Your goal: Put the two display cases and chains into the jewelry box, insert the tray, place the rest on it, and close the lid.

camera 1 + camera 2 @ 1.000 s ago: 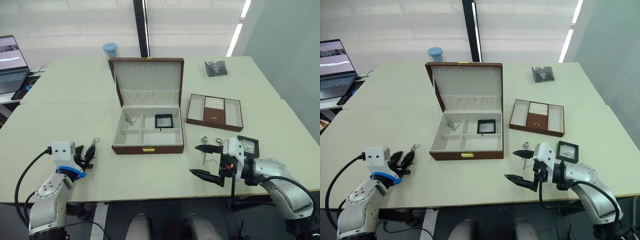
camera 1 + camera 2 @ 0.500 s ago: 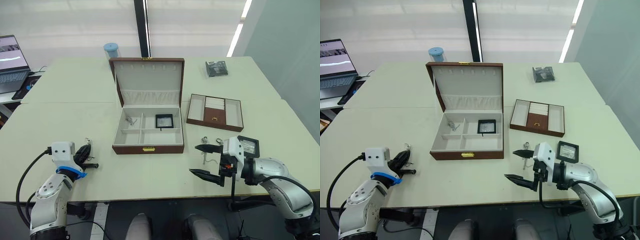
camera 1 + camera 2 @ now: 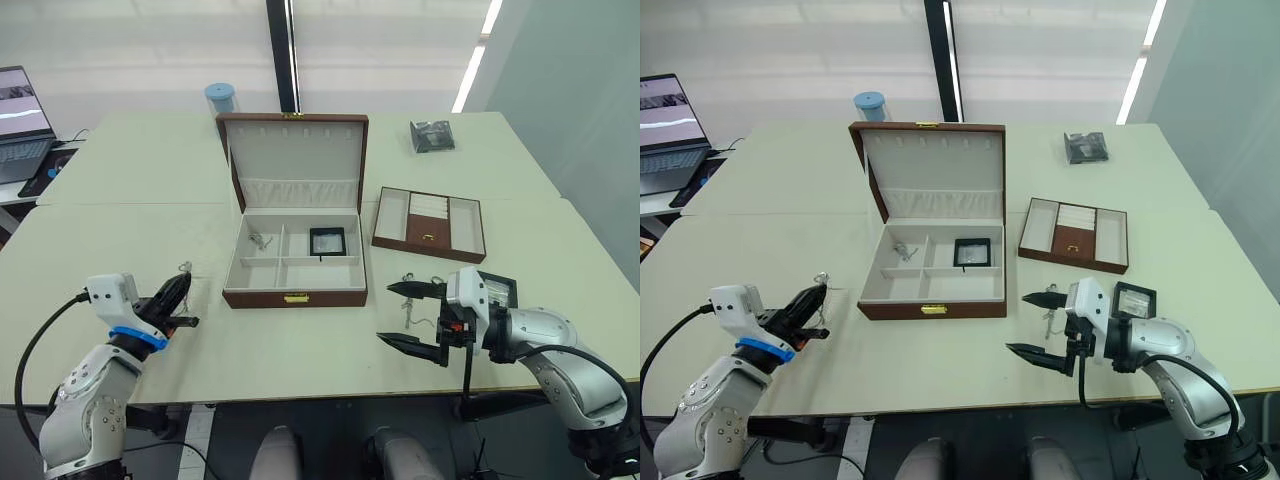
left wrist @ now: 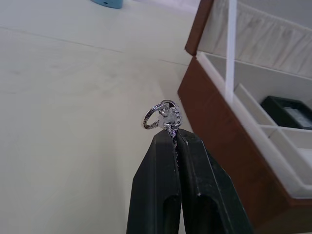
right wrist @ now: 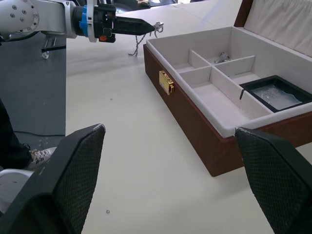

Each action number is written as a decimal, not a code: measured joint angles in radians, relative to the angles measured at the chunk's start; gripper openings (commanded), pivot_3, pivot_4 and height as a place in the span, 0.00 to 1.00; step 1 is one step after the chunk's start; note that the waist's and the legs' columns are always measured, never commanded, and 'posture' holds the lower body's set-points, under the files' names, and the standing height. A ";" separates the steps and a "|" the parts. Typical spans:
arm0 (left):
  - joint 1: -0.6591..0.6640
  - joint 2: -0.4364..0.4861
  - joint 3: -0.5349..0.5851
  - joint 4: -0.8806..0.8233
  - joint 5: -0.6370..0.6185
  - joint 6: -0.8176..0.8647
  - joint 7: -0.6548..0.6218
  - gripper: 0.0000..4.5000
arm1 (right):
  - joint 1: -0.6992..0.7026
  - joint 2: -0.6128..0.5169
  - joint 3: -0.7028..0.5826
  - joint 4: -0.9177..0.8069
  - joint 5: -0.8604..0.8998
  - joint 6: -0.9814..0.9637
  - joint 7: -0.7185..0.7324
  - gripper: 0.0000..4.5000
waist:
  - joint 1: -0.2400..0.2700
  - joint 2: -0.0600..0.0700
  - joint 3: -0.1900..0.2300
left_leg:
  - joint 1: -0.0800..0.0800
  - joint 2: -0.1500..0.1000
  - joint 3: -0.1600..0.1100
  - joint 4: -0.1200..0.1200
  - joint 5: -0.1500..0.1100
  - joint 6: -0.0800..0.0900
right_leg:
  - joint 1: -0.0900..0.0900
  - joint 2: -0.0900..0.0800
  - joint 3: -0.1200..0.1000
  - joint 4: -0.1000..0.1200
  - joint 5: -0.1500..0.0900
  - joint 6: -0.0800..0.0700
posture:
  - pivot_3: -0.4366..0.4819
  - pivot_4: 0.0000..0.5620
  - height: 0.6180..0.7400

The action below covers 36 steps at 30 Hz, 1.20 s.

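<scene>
The jewelry box stands open mid-table with its lid upright. One display case lies in a back compartment, and a chain lies in another. My left gripper is left of the box, shut on a chain whose ring sticks out past the fingertips. The open right gripper hovers right of the box front. Beside it are the second display case and more chains on the table. The tray sits right of the box.
A dark shiny packet lies behind the tray. A blue cylinder stands behind the lid. A laptop sits on a table at the far left. The table's front edge runs just under both grippers.
My left arm has lifted and turned, carrying the chain up off the table beside the box. The right gripper has stayed open and barely moved.
</scene>
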 measured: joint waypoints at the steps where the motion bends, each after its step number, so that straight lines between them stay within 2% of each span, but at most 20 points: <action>1: -0.001 0.010 0.000 -0.019 -0.023 0.022 -0.003 0.00 | 0.001 0.000 -0.003 0.000 0.003 -0.002 0.003 1.00 | 0.000 0.000 0.000 | 0.000 0.000 0.000 0.000 0.000 0.000 | 0.000 0.000 0.000 0.000 0.000 0.000 | 0.48 0.27 1.00; 8: -0.049 0.178 -0.019 -0.070 -0.102 0.166 -0.091 0.00 | 0.035 0.006 -0.034 -0.001 0.018 -0.024 -0.002 1.00 | 0.001 0.000 0.000 | 0.000 0.000 -0.001 0.000 0.000 0.000 | 0.000 0.001 0.000 0.000 0.000 0.000 | 0.48 0.27 1.00; 14: -0.182 0.281 -0.102 -0.045 -0.108 0.236 -0.184 0.00 | 0.084 0.027 -0.044 -0.039 0.017 -0.040 -0.043 1.00 | 0.001 -0.001 0.000 | -0.001 0.000 -0.001 0.000 0.000 0.000 | -0.001 0.001 0.000 0.000 0.000 0.000 | 0.48 0.27 1.00; 18: -0.295 0.348 -0.194 0.000 -0.096 0.268 -0.280 0.00 | 0.123 0.037 -0.051 -0.081 0.012 -0.040 -0.098 1.00 | 0.000 -0.001 0.001 | -0.001 0.000 0.000 0.000 0.000 0.000 | -0.001 0.004 0.000 0.000 0.000 0.000 | 0.48 0.27 1.00; 24: -0.425 0.380 -0.301 0.137 -0.031 0.267 -0.403 0.00 | 0.157 0.049 -0.052 -0.146 -0.004 -0.039 -0.173 1.00 | -0.003 -0.001 0.001 | -0.002 0.000 0.001 0.000 0.000 0.000 | -0.003 0.006 0.001 0.000 0.000 0.000 | 0.48 0.27 1.00; 36: -0.440 0.394 -0.367 0.235 0.074 0.245 -0.522 0.00 | 0.186 0.065 -0.039 -0.195 -0.022 -0.029 -0.250 1.00 | -0.002 -0.001 0.001 | -0.005 0.000 0.002 0.000 0.000 0.000 | -0.004 0.006 -0.001 0.000 -0.001 0.001 | 0.48 0.27 1.00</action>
